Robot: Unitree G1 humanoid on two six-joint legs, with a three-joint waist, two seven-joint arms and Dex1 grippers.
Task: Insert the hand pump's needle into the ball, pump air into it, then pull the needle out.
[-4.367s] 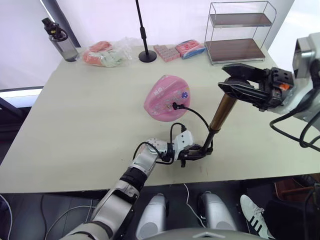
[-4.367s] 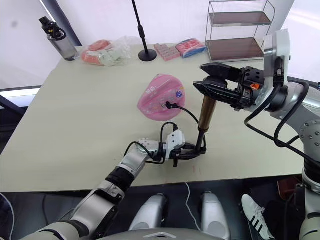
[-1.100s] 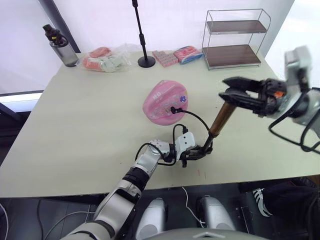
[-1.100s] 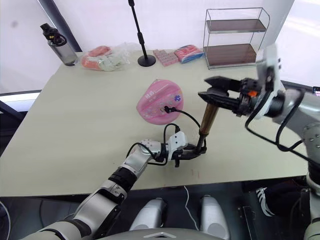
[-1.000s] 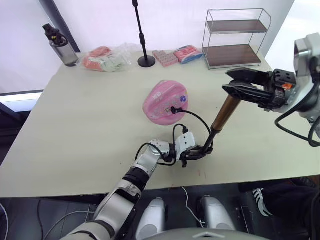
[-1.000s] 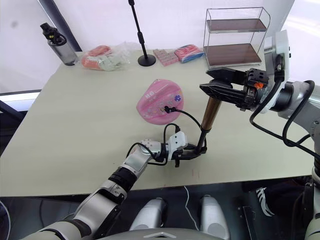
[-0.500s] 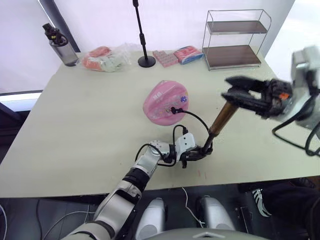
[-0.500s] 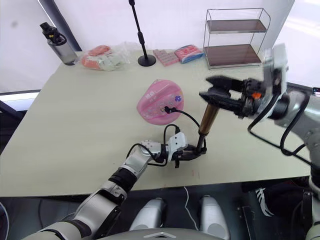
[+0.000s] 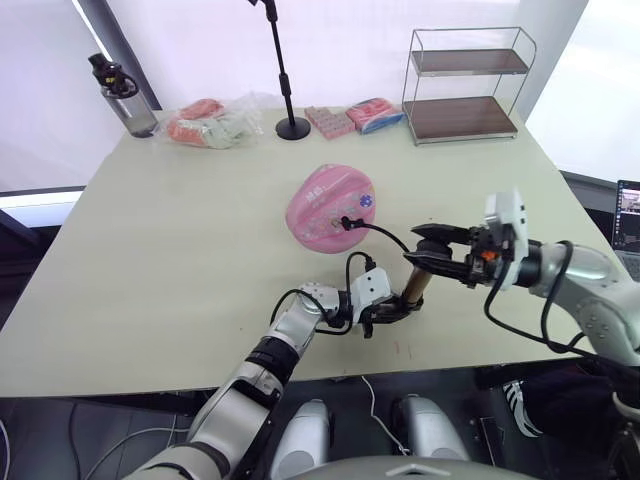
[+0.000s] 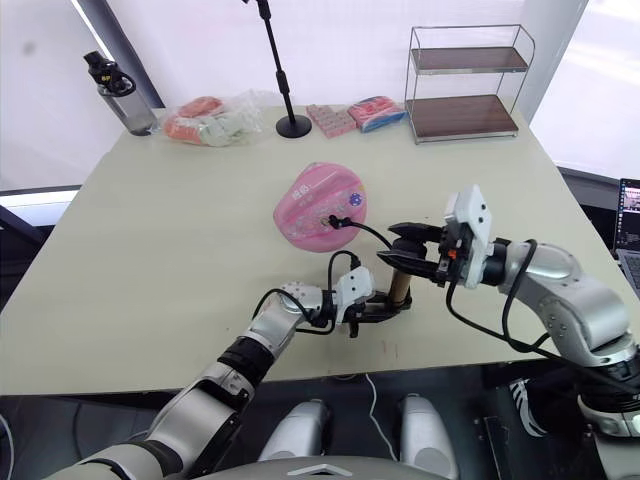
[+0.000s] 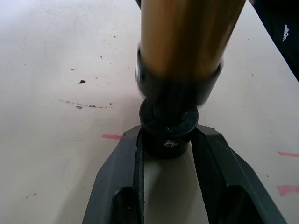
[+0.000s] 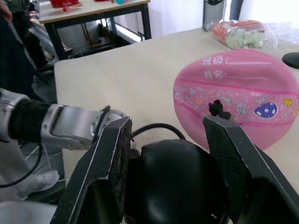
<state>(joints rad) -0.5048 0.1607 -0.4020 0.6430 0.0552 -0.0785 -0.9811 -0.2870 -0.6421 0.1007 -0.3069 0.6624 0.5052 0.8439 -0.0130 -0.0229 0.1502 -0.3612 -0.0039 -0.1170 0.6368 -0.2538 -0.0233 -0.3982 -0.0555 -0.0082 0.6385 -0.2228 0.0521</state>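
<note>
Pump handle pushed down by R gripper (image 10: 400, 250), clamped on hand pump (image 9: 414, 283); base pinched by L gripper (image 11: 166, 140). Needle (image 9: 345, 220) prob. seated in ball (image 9: 330, 208); table edge near.

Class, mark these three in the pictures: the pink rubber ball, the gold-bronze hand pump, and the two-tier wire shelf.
Pink rubber ball (image 9: 328, 204), left eye view, on its pink upper face.
Gold-bronze hand pump (image 11: 187, 42), left wrist view, on its metal barrel.
Two-tier wire shelf (image 10: 465, 116), right eye view, on its lower brown board.
</note>
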